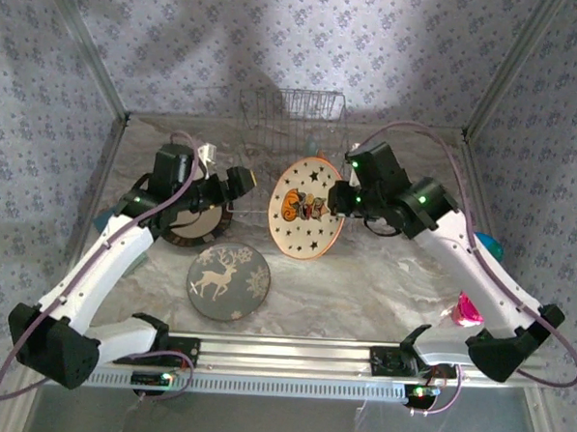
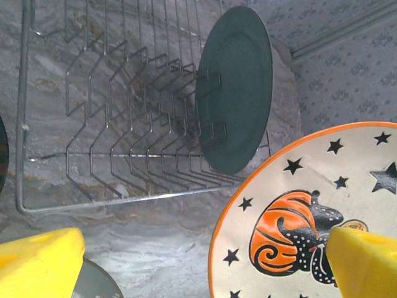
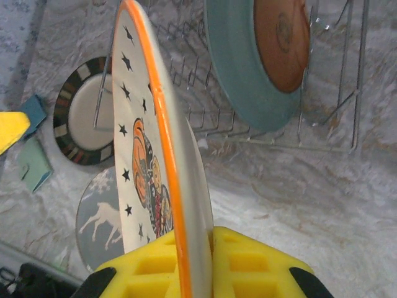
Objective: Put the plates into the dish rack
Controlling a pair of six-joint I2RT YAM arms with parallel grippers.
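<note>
Patterned blue-grey walls (image 1: 278, 41) enclose a marbled counter (image 1: 362, 288) where two robot arms work among five plates. At the far centre of the counter stands one dish rack (image 1: 292, 105) of thin silvery wire, and it holds two plates: the plain teal plate (image 2: 236, 93) and a smaller brown one, standing on edge between the tines toward the rack's right end.

Just in front of the rack, the right end effector (image 1: 340, 197) is clamped on the rim of the star plate (image 1: 306, 209), its yellow pads (image 3: 254, 261) pressed on both faces. This plate is held upright above the counter, cream with an orange rim, black stars and an orange pumpkin with a black figure at its centre.

The left end effector (image 1: 242, 183) hangs to the left of the star plate with its jaws spread wide and nothing between them.

Two plates lie flat on the counter. The striped plate (image 1: 196, 229), dark-rimmed with a cream centre, sits at left, partly under the left arm. The reindeer plate (image 1: 228, 282), grey with a white deer, lies nearer, at centre-left.

Two small cups stand at the right edge beside the right arm: a pink cup (image 1: 467, 311) nearer and a blue cup (image 1: 490, 248) farther back.
</note>
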